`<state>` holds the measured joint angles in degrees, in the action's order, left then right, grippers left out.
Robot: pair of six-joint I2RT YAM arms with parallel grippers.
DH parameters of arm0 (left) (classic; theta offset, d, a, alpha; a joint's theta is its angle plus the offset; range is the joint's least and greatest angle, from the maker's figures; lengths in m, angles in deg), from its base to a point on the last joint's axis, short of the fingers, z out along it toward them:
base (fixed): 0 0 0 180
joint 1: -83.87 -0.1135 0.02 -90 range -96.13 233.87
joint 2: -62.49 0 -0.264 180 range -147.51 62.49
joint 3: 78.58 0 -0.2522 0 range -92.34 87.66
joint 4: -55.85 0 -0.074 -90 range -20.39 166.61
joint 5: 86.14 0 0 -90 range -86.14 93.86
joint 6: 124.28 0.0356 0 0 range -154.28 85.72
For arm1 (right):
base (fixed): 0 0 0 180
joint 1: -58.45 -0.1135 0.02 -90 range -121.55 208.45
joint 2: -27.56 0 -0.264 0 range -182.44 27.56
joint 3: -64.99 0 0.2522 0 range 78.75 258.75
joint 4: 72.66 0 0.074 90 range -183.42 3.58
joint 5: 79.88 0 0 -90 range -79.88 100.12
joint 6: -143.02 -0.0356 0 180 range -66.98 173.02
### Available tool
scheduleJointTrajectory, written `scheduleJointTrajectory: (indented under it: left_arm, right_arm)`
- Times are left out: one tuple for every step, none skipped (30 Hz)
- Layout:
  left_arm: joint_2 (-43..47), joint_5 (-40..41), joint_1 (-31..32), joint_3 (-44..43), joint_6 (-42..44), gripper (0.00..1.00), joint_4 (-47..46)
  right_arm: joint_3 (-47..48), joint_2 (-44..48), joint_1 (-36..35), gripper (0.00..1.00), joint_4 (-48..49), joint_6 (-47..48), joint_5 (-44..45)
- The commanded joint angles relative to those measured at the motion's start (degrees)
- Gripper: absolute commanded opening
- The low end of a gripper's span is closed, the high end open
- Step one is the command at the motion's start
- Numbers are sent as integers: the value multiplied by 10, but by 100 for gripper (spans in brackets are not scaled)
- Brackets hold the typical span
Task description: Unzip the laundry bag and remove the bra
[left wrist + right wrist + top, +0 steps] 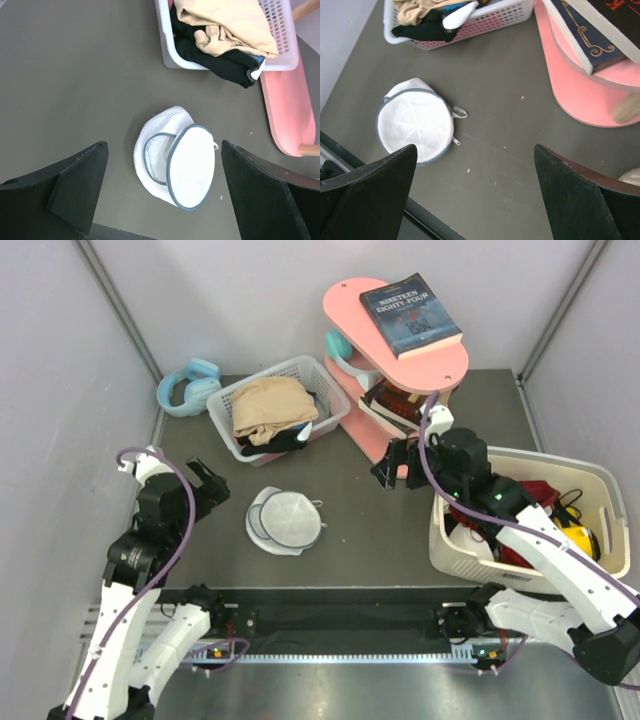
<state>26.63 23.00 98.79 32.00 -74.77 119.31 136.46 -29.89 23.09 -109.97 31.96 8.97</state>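
The laundry bag (285, 520) lies on the dark table in front of the arms, a round white mesh pouch with a dark blue zipper band. In the left wrist view the laundry bag (192, 167) has its two round halves offset, with a gap showing a pale inside; I cannot make out a bra. In the right wrist view the laundry bag (415, 122) shows its zipper pull at the right rim. My left gripper (207, 490) is open and empty, left of the bag, with the bag between its fingers in its own view (164, 145). My right gripper (393, 466) is open and empty, well right of the bag (475, 147).
A white slatted basket (330, 410) with beige and black clothing stands behind the bag. A pink two-tier stand (345, 305) with books is at the back right. Blue headphones (188, 385) lie at the back left. A cream tub (600, 480) with several items sits at the right.
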Motion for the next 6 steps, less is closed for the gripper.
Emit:
scheduleJointTrajectory:
  left_arm:
    - [-9, 19, -2, -28, 30, 99, 1]
    - [-9, 12, -2, -29, 33, 99, -1]
    - [-8, 12, -2, -30, 34, 99, -2]
    - [-9, 11, -2, -30, 33, 99, -2]
    - [-9, 11, -2, -31, 32, 99, -2]
    - [-10, 12, -2, -31, 31, 99, -2]
  right_arm:
    - [4, 16, 12, 100, -8, -1, 31]
    - [5, 18, 12, 100, -10, -1, 31]
    - [4, 18, 13, 100, -11, 0, 31]
    - [4, 19, 13, 100, -13, -1, 33]
    - [4, 21, 13, 100, -14, 1, 34]
    - [5, 23, 14, 100, -14, 1, 37]
